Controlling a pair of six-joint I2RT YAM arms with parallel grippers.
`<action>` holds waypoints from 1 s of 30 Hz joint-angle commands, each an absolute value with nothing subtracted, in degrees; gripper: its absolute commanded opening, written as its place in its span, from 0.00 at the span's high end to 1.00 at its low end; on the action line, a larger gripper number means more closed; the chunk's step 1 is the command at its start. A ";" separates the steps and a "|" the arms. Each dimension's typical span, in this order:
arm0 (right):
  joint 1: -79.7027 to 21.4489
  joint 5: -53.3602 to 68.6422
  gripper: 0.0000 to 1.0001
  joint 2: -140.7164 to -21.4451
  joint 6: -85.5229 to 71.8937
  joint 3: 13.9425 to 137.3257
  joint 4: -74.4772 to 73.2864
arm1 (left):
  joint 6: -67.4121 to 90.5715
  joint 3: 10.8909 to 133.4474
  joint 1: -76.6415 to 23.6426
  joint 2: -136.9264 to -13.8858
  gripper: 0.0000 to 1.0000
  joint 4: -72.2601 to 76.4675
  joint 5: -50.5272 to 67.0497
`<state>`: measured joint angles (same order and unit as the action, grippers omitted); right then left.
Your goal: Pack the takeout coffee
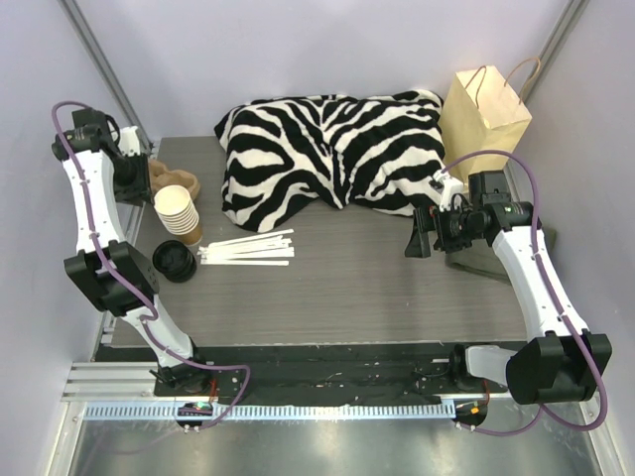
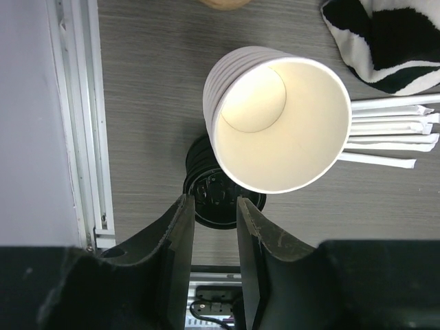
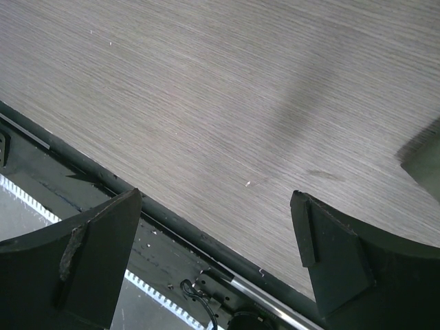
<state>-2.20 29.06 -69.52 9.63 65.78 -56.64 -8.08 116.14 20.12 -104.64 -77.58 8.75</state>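
Observation:
No takeout coffee, meaning a cup with its lid on, shows in any view. A stack of lidless paper cups (image 1: 179, 211) stands at the table's left, and the left wrist view looks down into its white mouth (image 2: 282, 117). Loose black lids (image 1: 174, 261) lie just in front of the stack. My left gripper (image 2: 214, 201) hangs above the lids (image 2: 216, 196) with its jaws close together, a narrow gap showing and nothing between them. My right gripper (image 1: 419, 238) hovers wide open over bare table at the right (image 3: 216, 199).
White paper-wrapped sticks (image 1: 248, 248) lie fanned beside the cups. A zebra-print cloth (image 1: 332, 149) covers the back middle. A kraft paper bag (image 1: 484, 111) stands at the back right. A brown object (image 1: 177, 178) lies behind the cup stack. A metal rail (image 2: 89, 124) lines the left edge.

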 commanded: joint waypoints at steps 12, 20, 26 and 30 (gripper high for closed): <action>-2.55 29.79 0.00 -69.08 9.05 65.13 -54.49 | -7.12 112.41 19.51 -106.61 0.62 -78.22 10.11; -2.46 29.97 0.00 -68.91 9.05 64.78 -54.40 | -5.72 113.81 19.25 -108.54 0.63 -76.99 10.37; -2.46 30.24 0.00 -68.99 9.23 64.60 -54.32 | -4.66 116.54 19.25 -109.42 0.64 -77.69 11.60; -2.46 30.50 0.00 -69.17 9.23 64.51 -54.32 | -4.31 118.30 18.99 -109.68 0.64 -78.05 11.86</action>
<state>-2.20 29.34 -69.52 9.45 64.60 -55.72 -5.37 115.04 19.51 -109.06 -77.76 10.44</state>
